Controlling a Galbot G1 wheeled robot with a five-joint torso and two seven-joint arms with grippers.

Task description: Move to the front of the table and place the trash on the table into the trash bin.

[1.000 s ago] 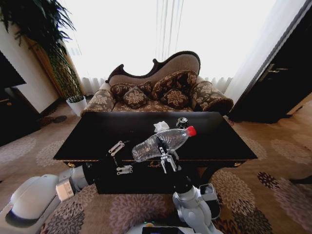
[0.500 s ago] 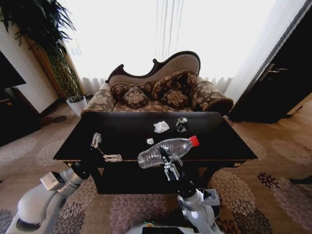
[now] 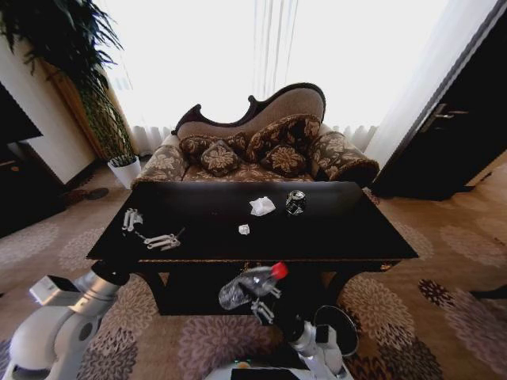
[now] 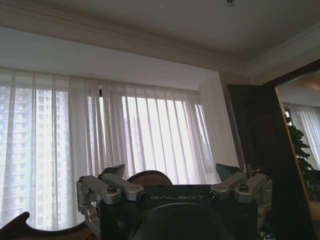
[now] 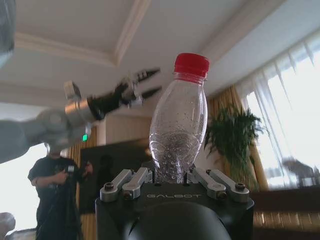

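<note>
the left gripper (image 3: 148, 230) hovers over the left end of the glossy black rectangular wooden table (image 3: 348, 229), fingers spread and holding nothing. on the tabletop lie a tiny white scrap (image 3: 244, 229), a crumpled white tissue (image 3: 261, 206) and, just beside it, a dark drink can (image 3: 295, 202). the right gripper (image 3: 262, 304), low before the table's front edge, pinches a clear crushed plastic bottle with red cap (image 3: 249, 286).

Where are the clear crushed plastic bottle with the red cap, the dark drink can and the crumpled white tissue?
Clear crushed plastic bottle with red cap (image 3: 247, 286): head view, mid-body, held in the right claw (image 3: 262, 305).
Dark drink can (image 3: 295, 202): head view, its side.
Crumpled white tissue (image 3: 261, 206): head view, its centre.
</note>
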